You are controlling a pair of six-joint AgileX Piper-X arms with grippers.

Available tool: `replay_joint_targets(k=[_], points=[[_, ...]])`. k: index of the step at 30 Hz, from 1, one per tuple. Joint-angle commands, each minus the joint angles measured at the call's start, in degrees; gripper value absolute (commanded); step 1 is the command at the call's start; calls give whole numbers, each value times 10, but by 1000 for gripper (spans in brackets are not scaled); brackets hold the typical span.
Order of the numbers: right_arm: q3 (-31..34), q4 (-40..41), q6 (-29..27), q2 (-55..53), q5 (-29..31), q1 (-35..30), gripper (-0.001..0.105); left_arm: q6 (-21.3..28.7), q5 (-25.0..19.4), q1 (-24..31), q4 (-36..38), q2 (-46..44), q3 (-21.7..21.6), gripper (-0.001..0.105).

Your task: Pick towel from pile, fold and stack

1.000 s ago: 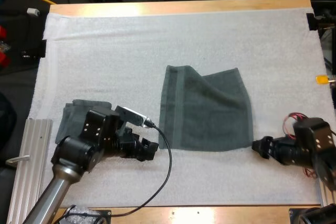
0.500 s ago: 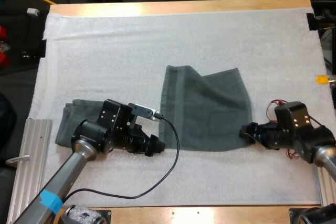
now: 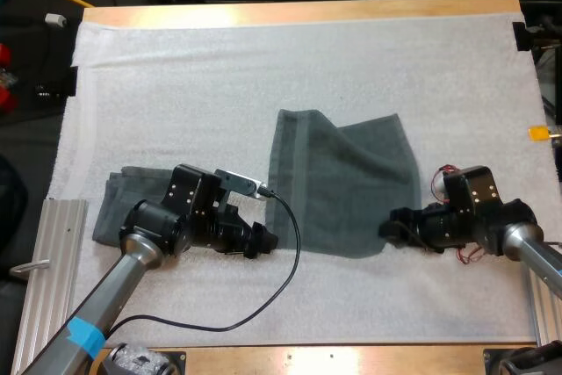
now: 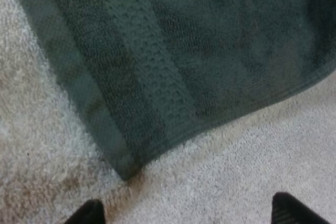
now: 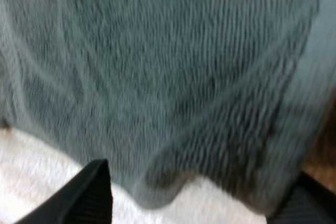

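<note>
High view has the dark grey-green towel lying opened out around the middle of the white mat. A second towel sits at roughly 8 o'clock, partly under the left arm.

So the left hand is just off the spread towel's 7 o'clock corner, fingers spread and clear of the cloth, nothing in them. Over at the 5 o'clock corner the right hand is spread too, with the hem between its fingers but not pinched.

What could go wrong, just guessing:
- The right hand looks low and pointed into the edge, so it may shove the hem into a wrinkle instead of getting a finger under it.
- The left one could close short of its corner and nip the fuzzy mat.
- The towel's far edge is uneven, so any fold could come out skewed.
</note>
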Motion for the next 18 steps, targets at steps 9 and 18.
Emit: replay_joint_targets(k=[9,18], points=[[-1,90,-19,-34,22,1,59,1,4,2,-1,1,0,62],[17,43,-4,-35,70,1,39,1,4,2,-1,1,0,62]])
